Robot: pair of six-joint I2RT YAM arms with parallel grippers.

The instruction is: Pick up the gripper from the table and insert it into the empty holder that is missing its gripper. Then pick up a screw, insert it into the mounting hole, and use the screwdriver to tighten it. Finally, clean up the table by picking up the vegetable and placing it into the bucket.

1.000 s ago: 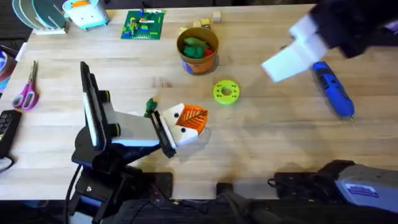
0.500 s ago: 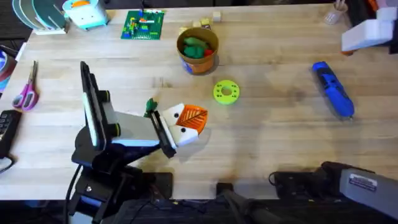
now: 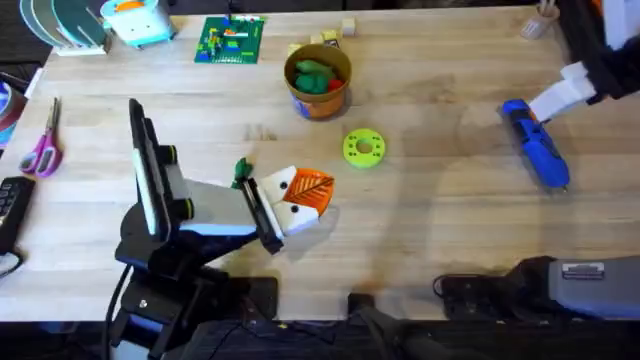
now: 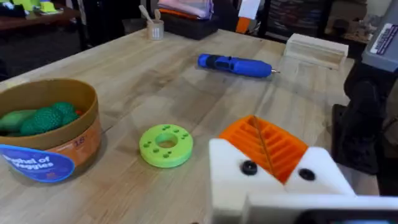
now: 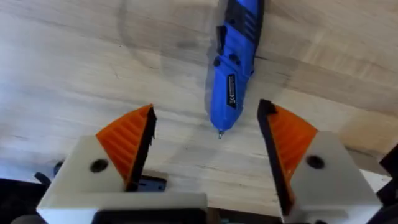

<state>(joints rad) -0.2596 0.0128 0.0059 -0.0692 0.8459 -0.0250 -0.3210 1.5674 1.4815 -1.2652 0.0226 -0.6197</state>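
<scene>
The blue screwdriver [image 3: 535, 142] lies on the table [image 3: 440, 220] at the right. My right gripper [image 3: 556, 100] hovers over its far end, open, and the screwdriver's tip [image 5: 220, 132] points between the orange pads [image 5: 127, 142]. My left gripper [image 3: 305, 195] rests low at centre left, its two orange-tipped white fingers [image 4: 264, 149] shut together with nothing seen between them. The small dark green vegetable [image 3: 242, 170] lies right beside the left arm's white mount. The bucket [image 3: 318, 82], also bucket [image 4: 50, 134], holds green toy vegetables. The loose gripper, the empty holder and the screw are out of view.
A lime-green ring disc [image 3: 363, 148] sits between the bucket and the left gripper. Scissors [image 3: 42, 145] lie at the left edge. A green brick plate [image 3: 232, 40] and small wooden blocks [image 3: 330, 38] are at the back. A cup [image 3: 537, 22] stands at the far right corner.
The right arm swung from above the middle right out to the far right, then came down over the screwdriver's far end. The left arm has not moved.
</scene>
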